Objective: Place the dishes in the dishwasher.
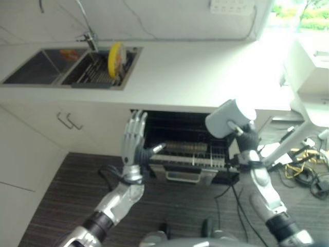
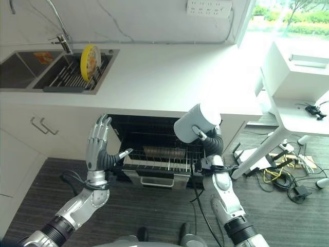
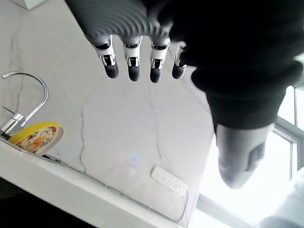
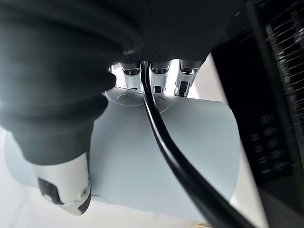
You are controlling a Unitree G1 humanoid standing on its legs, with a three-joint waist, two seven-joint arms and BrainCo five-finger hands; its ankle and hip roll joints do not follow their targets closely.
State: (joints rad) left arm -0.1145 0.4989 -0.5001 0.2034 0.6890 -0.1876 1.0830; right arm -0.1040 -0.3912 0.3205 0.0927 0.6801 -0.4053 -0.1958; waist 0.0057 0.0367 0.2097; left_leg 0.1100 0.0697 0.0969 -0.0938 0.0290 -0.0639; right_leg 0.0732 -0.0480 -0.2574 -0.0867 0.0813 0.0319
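Two hands show at mid-frame before the open dishwasher [image 2: 154, 154]. Right hand [image 2: 209, 142] is clamped on a pale grey cup [image 2: 196, 122], held tilted above the rack's right end — left hand [image 2: 98, 141] upright, fingers straight, empty. Upper left, a yellow plate [image 2: 89, 61] stands in the sink [image 2: 31, 72] of the worktop [image 2: 169, 77].

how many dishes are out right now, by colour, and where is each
grey cup: 1, held in the right hand above the open dishwasher
yellow plate: 1, standing on edge in the sink
total: 2
The left hand is open and holds nothing.
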